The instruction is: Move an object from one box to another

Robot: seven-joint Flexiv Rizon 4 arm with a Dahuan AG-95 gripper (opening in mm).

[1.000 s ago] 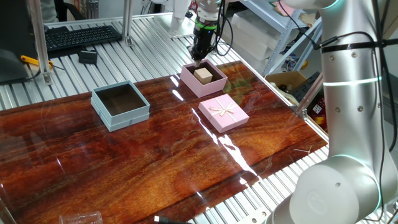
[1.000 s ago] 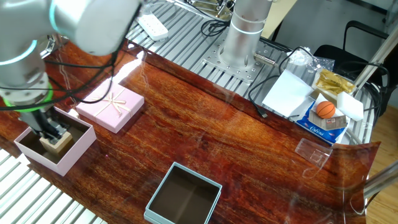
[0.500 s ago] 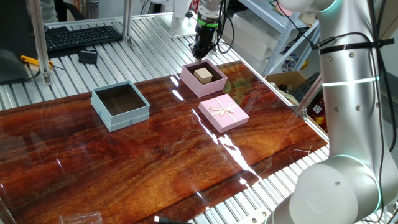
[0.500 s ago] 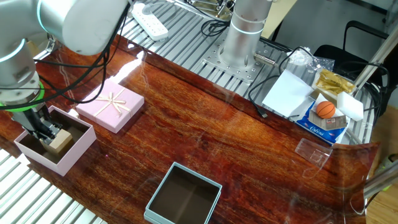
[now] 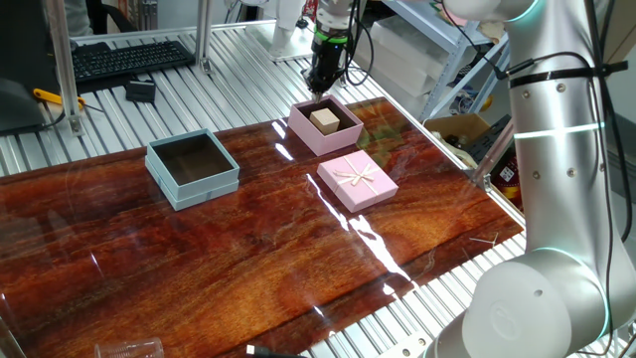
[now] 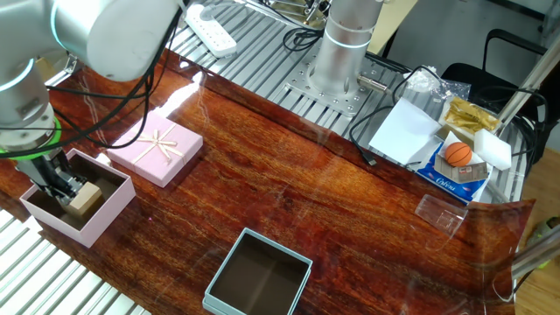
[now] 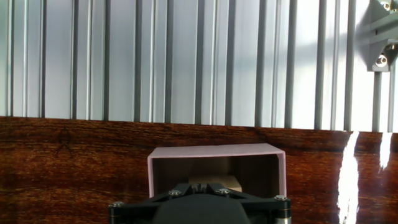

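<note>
The claw [image 5: 320, 88] hung shut and empty, pointing straight down just above the far rim of the pink box [image 5: 343, 137], right at the surface's [image 5: 248, 259] far edge by the metal slats. The wooden cube [image 5: 323, 120] sat inside that box, not gripped. The blue-grey box [image 5: 193, 168] stood well apart along the same edge, and the ribboned pink lid [image 5: 357, 181] lay just beside the pink box.

— Do we log any legible text, labels or numbers?
— Only faint print on the blue packet [image 6: 455, 178] beside the tabletop [image 6: 350, 210] and on the dark red-and-black package; we cannot read it.
</note>
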